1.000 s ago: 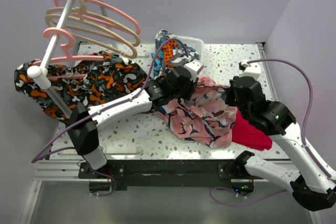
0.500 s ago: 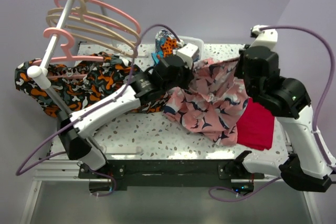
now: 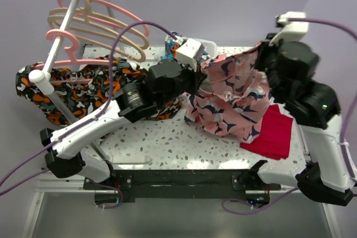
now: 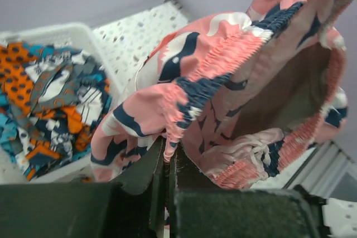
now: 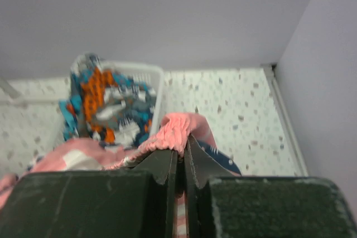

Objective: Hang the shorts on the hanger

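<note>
Shorts point(image 3: 234, 101) are soft matt cloth, puckered where elastic gathers it. Hanger point(image 3: 95, 30): smooth tan plastic, faint sheen. Counter point(image 3: 167, 143) shows a speckled, stone-like flat finish. Basket point(image 4: 61, 27) is white plastic lattice. Red cloth point(image 3: 273, 132), plain and matt. Right claw point(image 5: 181, 157): black, matt, grainy. Left arm point(image 3: 95, 129) wears a glossy white plastic shell.

You're in a lab test cell: plain lilac walls point(image 3: 234, 4) box a speckled surface point(image 3: 162, 143), aluminium frame rail point(image 3: 56, 185) along its near edge.

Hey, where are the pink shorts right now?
In the top view the shorts hang right of centre, held up between the left gripper and right gripper, just left of the red cloth.
</note>
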Robot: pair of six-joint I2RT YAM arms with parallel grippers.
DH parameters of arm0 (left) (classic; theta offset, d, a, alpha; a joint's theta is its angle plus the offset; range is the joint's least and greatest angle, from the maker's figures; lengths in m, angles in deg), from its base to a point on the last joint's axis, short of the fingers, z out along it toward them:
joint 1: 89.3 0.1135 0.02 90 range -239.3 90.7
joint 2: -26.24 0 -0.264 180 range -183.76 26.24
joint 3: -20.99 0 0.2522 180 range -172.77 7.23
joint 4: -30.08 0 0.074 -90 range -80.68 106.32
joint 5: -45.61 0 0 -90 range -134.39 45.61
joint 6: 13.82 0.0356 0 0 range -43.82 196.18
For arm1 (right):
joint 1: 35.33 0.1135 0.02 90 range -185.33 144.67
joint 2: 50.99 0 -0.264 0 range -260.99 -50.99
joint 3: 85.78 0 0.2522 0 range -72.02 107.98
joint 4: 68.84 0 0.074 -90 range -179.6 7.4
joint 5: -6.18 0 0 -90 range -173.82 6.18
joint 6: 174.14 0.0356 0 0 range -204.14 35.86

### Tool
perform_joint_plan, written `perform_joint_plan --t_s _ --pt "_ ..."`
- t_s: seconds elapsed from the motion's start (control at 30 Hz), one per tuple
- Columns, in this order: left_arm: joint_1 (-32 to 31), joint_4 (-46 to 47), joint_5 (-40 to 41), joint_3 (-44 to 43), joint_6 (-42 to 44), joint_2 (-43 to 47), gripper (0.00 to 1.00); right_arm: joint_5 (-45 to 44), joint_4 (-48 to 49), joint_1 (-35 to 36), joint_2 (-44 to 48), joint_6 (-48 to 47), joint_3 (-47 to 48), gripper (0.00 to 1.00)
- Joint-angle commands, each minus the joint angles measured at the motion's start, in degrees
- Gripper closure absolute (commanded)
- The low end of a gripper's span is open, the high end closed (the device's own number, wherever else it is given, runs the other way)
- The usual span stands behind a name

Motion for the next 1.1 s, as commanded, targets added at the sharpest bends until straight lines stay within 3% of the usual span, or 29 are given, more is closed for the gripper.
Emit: perform_joint_plan --t_s 0.0,0.07,0.17,0.27,0.3,0.37,0.47,0.67,0.8,0.93,1.07 --pt "3.7 1.4 1.8 8.6 -1.9 -1.6 1.0 5.2 1.1 -5.5 3.5 7.7 -20.2 0.95" --pt "4.8 4.8 -0.2 14.0 -1.9 -1.9 1.0 14.2 3.2 -12.3 5.7 12.1 -33.0 0.92" --pt "5.9 7.7 -1.4 19.2 -1.7 -3.9 1.0 21.0 4.7 -16.5 6.3 15.7 -44.5 0.77" --pt "6.8 8.2 -3.7 20.8 -1.6 -7.0 1.0 25.8 4.4 -16.7 4.1 16.8 -47.4 0.57" --pt "6.8 8.3 -3.8 21.1 -1.4 -7.5 0.99 26.5 4.5 -16.7 4.3 16.9 -47.4 0.45" --pt "6.8 8.6 -3.9 21.2 -1.2 -8.5 0.86 28.1 4.5 -16.7 6.2 17.0 -46.4 0.28" --pt "7.0 8.9 -4.1 21.0 -0.9 -8.7 0.72 31.1 3.8 -16.8 8.8 16.3 -43.0 0.18" --pt "7.1 8.2 -5.8 19.9 0.5 -8.8 0.47 41.2 6.7 -16.7 12.0 15.5 -37.3 0.11" --pt "6.8 8.2 -8.4 20.2 3.3 -6.8 0.24 44.0 10.9 -16.7 11.6 15.1 -33.2 0.03" --pt "5.6 8.0 -7.7 22.5 6.3 -3.4 0.14 49.3 14.7 -16.7 5.6 13.6 -25.2 0.05" --pt "5.4 8.0 -7.5 26.1 6.0 0.3 0.09 56.4 16.8 -16.7 -2.4 11.4 -14.1 0.14"
